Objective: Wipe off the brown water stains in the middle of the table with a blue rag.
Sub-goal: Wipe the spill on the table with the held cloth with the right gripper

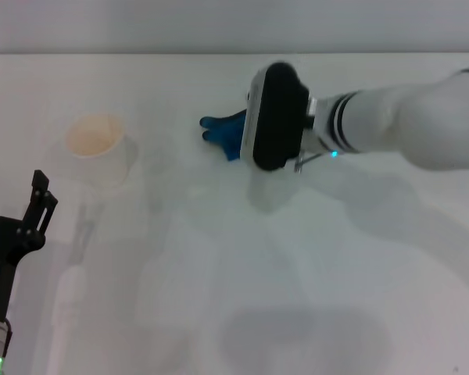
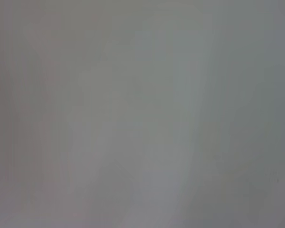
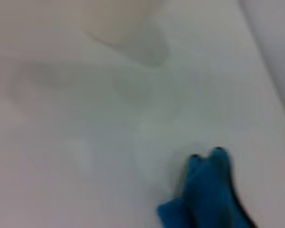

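Mid-wipe, judging by the right hand (image 1: 246, 137) bunching the bright blue microfibre rag (image 1: 223, 133) on the plain white table (image 1: 313, 258), grip hidden, no brown stain discernible nearby; left hand (image 1: 39, 205) parked, spread; next, likely sweeping onward.

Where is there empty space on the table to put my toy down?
The near middle of the table, between the left gripper and the right arm, lies bare. It is crowded farther back, around the white cup, the blue rag and the right gripper.
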Available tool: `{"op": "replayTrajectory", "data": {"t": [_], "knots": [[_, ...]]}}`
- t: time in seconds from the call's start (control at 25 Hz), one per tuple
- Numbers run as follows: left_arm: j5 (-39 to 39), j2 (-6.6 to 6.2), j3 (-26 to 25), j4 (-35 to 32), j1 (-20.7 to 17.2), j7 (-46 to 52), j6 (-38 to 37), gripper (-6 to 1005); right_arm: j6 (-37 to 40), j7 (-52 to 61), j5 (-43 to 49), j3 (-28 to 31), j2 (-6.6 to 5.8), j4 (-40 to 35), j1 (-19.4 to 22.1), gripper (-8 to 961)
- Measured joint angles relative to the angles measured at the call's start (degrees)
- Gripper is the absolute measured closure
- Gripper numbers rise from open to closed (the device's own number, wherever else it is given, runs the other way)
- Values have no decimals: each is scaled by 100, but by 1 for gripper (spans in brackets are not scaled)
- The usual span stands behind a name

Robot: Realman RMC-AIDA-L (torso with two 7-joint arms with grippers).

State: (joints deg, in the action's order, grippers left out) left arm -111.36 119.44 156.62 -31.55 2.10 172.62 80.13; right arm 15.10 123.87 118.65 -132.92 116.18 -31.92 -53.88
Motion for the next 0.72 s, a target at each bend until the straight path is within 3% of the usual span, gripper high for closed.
{"op": "replayTrajectory", "data": {"t": [0.36,0.72], "knots": [[0,-4,0,6,-21,0,10,138,400,-16,20,-513,-11,-832,325,831],[15,-13,-31,21,-73,0,106,139,1377,-397,27,-79,3,-1967,774,829]]}}
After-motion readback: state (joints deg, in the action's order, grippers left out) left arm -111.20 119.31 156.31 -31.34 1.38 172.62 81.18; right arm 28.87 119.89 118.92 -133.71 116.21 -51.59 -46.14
